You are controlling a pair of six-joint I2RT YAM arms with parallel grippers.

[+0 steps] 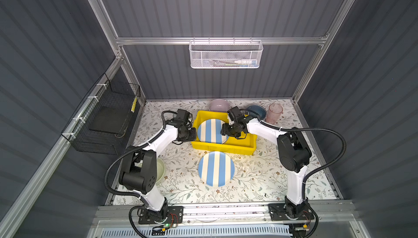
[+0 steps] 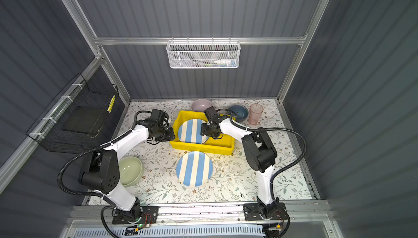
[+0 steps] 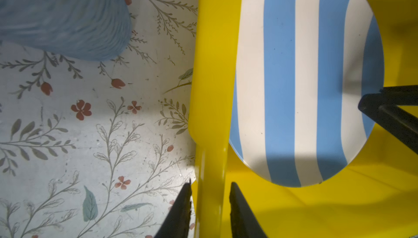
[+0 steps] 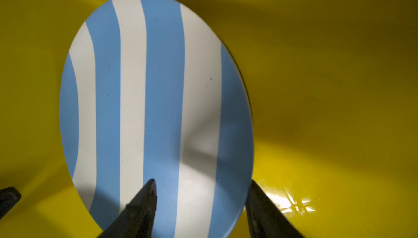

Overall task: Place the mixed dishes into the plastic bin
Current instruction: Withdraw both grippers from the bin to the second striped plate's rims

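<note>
Two blue-white striped plates showed in both top views: the binned plate (image 1: 211, 131) lay inside the yellow bin (image 1: 222, 147), the table plate (image 1: 216, 168) flat on the floral tabletop (image 1: 260, 180) just in front, the left gripper (image 1: 194, 134) at the bin's left-hand wall and the right gripper (image 1: 224, 130) over the binned plate. From the left wrist, its fingers (image 3: 181, 212) were clamped either side of the bin's rolled rim; from the right wrist, fingers (image 4: 140, 205) stood apart astride the binned plate's edge, holding nothing. Stiff, smooth and probably slippery, breakable if dropped, the table plate seemed best pinched at its thin edge.

Bin (image 1: 224, 149) yellow; plate (image 1: 210, 131) blue-white striped; tablecloth (image 1: 260, 180) floral.
</note>
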